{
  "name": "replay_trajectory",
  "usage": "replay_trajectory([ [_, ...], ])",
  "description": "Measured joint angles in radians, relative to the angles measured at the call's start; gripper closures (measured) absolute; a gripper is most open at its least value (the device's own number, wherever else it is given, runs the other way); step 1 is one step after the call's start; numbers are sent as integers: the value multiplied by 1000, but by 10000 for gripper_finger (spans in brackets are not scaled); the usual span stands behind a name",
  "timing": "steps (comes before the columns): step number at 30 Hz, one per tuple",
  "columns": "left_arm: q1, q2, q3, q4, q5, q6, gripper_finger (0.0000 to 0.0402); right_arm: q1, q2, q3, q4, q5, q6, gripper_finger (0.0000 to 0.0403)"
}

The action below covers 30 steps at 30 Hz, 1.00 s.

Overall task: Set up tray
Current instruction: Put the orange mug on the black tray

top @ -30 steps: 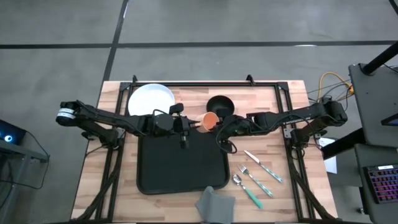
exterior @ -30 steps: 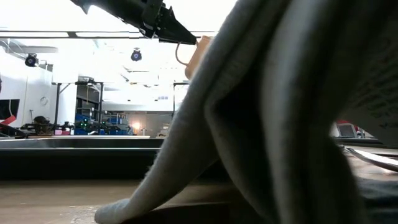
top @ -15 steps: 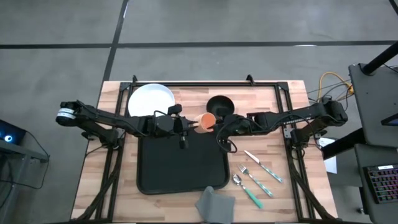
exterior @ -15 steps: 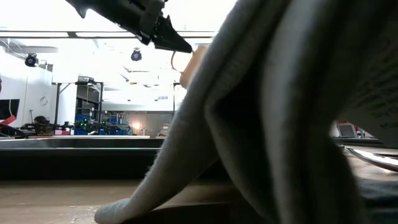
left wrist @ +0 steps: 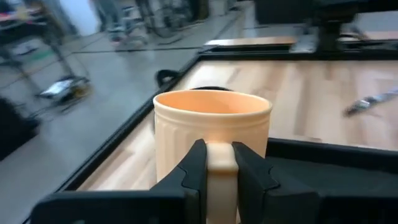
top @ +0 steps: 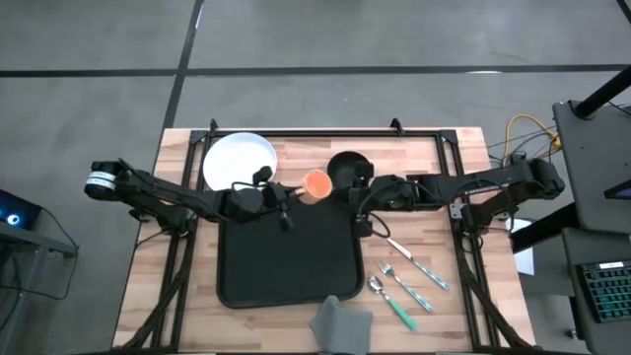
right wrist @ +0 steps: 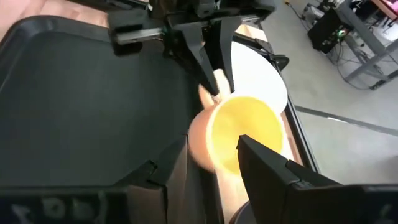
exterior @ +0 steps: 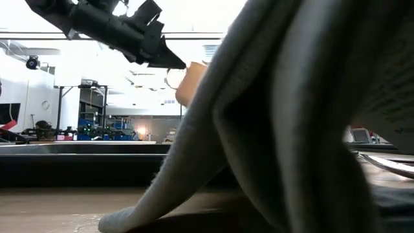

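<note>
2 claws: left claw grips the orange mug handle; right claw stands open above the tray.

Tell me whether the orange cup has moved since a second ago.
Yes. In the high view the orange cup, held by the left gripper, has shifted left, away from the black bowl.

Tray at table centre, tableware ringed around it.
Tray mid-table; plate behind its left corner, bowl behind its right. Cup above the tray's rear edge, between both grippers. Cutlery to the tray's right; napkin at its front right corner.
</note>
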Motion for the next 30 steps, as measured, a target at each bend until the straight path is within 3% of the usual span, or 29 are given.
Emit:
replay_trajectory([
  [5, -60, 0, -47, 119, -131, -8, 372, 0, -33, -23, 1, 23, 6, 282],
  [10, -145, 0, -60, 136, -360, -1, 372, -5, -55, -36, 8, 79, -4, 296],
  [15, -233, 5, -73, 136, -571, -22, 372, -10, -63, -49, 35, 70, -155, 306],
  [19, -283, 10, -102, 135, -648, -85, 372, -15, -58, -56, 37, 75, -262, 313],
  [24, -337, 11, -168, 135, -715, -200, 372, -45, -76, -83, 35, 92, -235, 321],
  [26, -357, 11, -194, 135, -746, -242, 372, -64, -99, -123, 89, 7, -223, 324],
  [30, -404, 11, -233, 135, -821, -317, 372, -113, -165, -250, 258, -366, -216, 326],
])
